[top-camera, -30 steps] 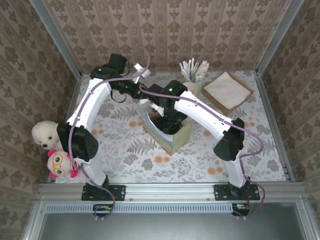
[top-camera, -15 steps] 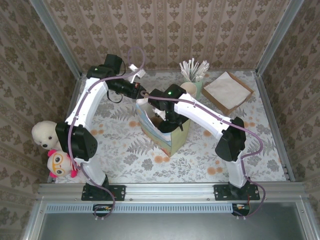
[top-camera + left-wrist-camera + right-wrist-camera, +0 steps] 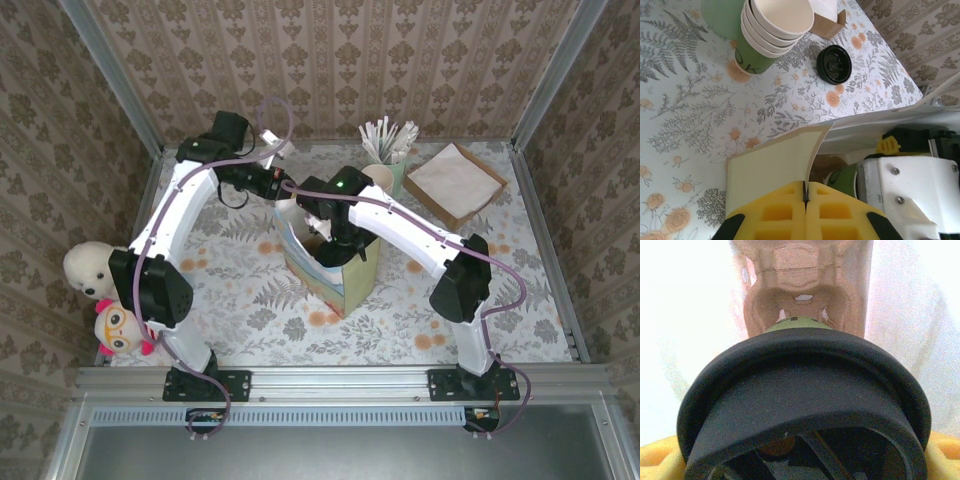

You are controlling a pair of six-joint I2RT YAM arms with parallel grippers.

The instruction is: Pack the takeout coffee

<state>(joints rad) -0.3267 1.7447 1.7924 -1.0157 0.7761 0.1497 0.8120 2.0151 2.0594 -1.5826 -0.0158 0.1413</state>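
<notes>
Right tool (image 3: 326, 232) has edged down inside the bag (image 3: 345, 280), holding the takeout coffee (image 3: 797, 325) in a wide grip; left tool (image 3: 805, 197) pinches the bag's edge. It looks light and crushable: grip gently beneath its lid (image 3: 805, 390)

Fig. 1. My left arm (image 3: 180, 215) and right arm (image 3: 400, 228): white shells, black joints (image 3: 152, 292), mauve cables (image 3: 268, 112), green lamp (image 3: 340, 182). Left gripper (image 3: 805, 197): yellow waffle-moulded pads (image 3: 780, 212). Silver screws (image 3: 895, 171).
</notes>
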